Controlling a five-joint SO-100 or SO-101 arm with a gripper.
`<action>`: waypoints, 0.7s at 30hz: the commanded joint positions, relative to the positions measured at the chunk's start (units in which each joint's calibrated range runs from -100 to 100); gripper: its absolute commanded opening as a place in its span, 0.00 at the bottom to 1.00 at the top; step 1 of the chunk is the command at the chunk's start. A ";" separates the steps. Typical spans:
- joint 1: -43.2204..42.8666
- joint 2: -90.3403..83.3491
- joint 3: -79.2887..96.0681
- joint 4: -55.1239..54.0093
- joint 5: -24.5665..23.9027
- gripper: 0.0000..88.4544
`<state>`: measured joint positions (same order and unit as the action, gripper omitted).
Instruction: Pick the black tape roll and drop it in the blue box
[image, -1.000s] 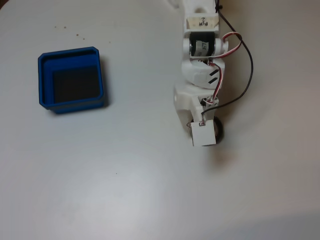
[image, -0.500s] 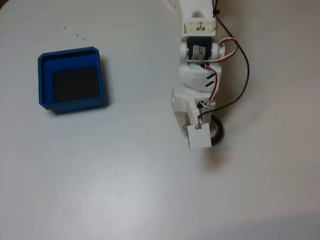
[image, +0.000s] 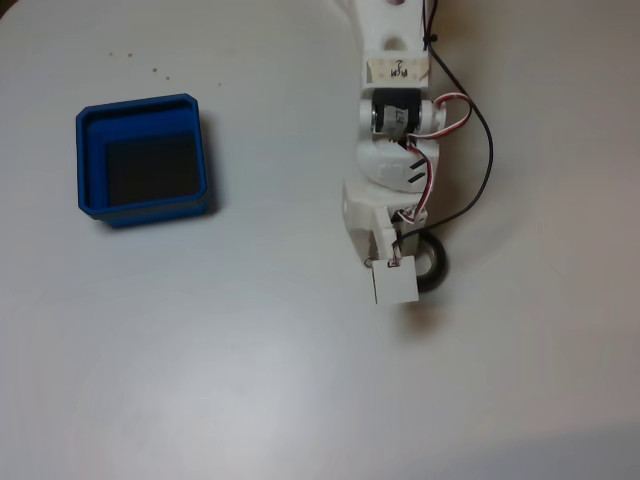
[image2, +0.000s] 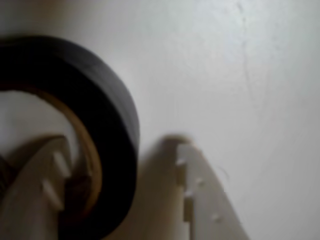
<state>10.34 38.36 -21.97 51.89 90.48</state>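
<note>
Straddling the wall of the black tape roll (image2: 107, 145) on the table right of the blue box (image: 142, 160), my gripper (image2: 120, 170) is spread, one finger inside the core; closing off-centre could tip or squirt it away

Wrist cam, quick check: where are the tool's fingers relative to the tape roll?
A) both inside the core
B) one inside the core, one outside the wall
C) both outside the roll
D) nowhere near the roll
B: in the wrist view one finger sits inside the beige core of the tape roll while the other finger stands outside its black wall with a gap, so the tool straddles the wall, not yet clamped.
</note>
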 joint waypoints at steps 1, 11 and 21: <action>0.06 -1.07 -3.00 -0.16 0.05 0.22; 0.06 -0.98 -3.00 -0.16 -0.03 0.22; -0.13 -0.98 -3.00 -0.16 -0.21 0.21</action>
<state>10.34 38.36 -21.97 51.89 90.48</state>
